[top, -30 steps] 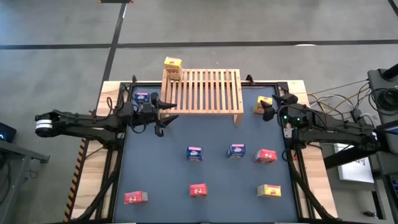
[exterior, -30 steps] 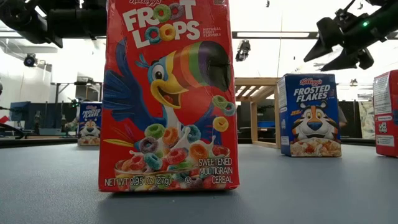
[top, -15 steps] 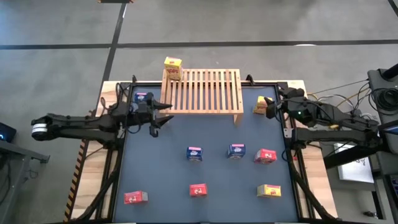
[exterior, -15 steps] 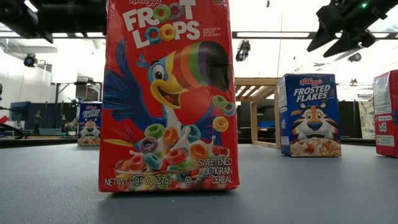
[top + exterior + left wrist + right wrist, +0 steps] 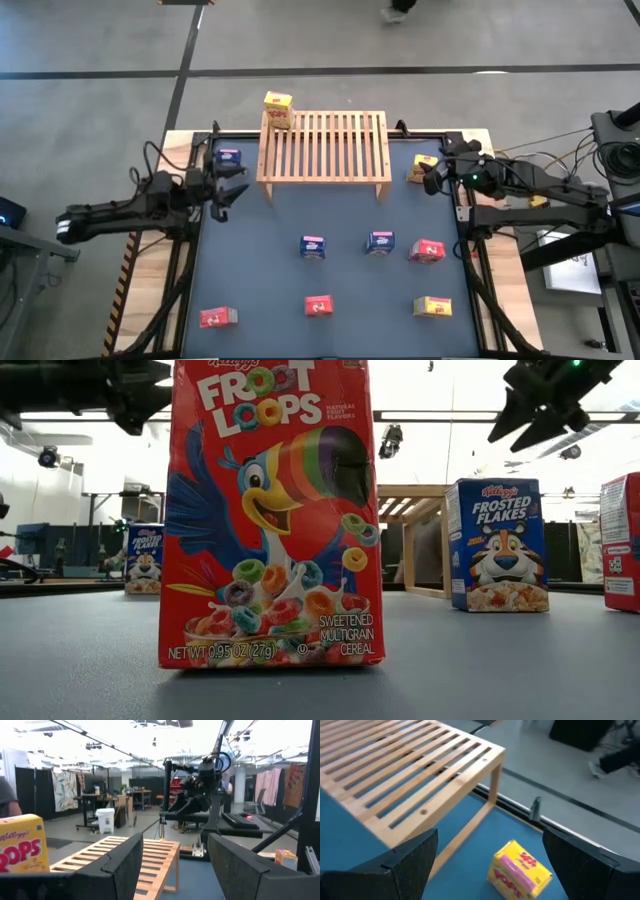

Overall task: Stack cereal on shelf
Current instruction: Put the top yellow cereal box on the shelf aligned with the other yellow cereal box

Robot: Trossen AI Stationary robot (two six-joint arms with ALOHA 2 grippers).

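Observation:
The wooden slatted shelf (image 5: 323,147) stands on its legs at the table's far side. One yellow cereal box (image 5: 278,108) stands on its far left corner. A blue box (image 5: 228,158) stands left of the shelf and a yellow box (image 5: 422,167) lies right of it. My left gripper (image 5: 222,190) hovers open just near of that blue box, facing the shelf (image 5: 130,855). My right gripper (image 5: 432,176) hovers open over the yellow box (image 5: 522,870), one finger on either side of it and clear of it.
Across the blue mat stand two blue boxes (image 5: 313,246) (image 5: 379,242), three red boxes (image 5: 427,251) (image 5: 318,306) (image 5: 218,317) and a yellow one (image 5: 432,306). In the low view the red Froot Loops box (image 5: 270,510) fills the foreground. Most of the shelf top is bare.
My left gripper has drawn back from the shelf's left leg toward the table's left edge. My right gripper has risen and shifted a little toward the far edge, staying by the yellow box. No box has moved.

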